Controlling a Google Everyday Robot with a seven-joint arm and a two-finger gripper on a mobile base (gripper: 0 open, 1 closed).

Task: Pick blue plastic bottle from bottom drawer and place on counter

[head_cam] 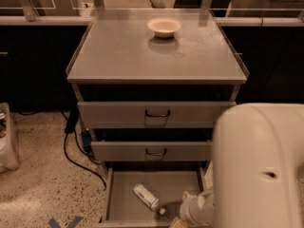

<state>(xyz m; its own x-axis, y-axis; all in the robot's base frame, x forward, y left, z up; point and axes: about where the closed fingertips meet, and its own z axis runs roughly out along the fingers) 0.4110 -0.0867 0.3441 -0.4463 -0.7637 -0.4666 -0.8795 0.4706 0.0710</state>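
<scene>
The blue plastic bottle lies unpicked in the bottom drawer, and the gripper, open and empty, hangs at the drawer's front-right corner.

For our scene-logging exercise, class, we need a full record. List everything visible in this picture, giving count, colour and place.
counter: one, grey, top of the cabinet
bowl: one, white, on the counter near its back edge
upper drawers: two, grey with black loop handles, under the counter
bottom drawer: one, grey, pulled open, lowest
blue plastic bottle: one, pale with a bluish tint, lying on its side on the bottom drawer's floor
cables: black, on the floor left of the cabinet
tape cross: one, blue, floor at bottom left
arm: one, white, right foreground
end effector: one, pale, at the bottom drawer's front right, beside the bottle
</scene>
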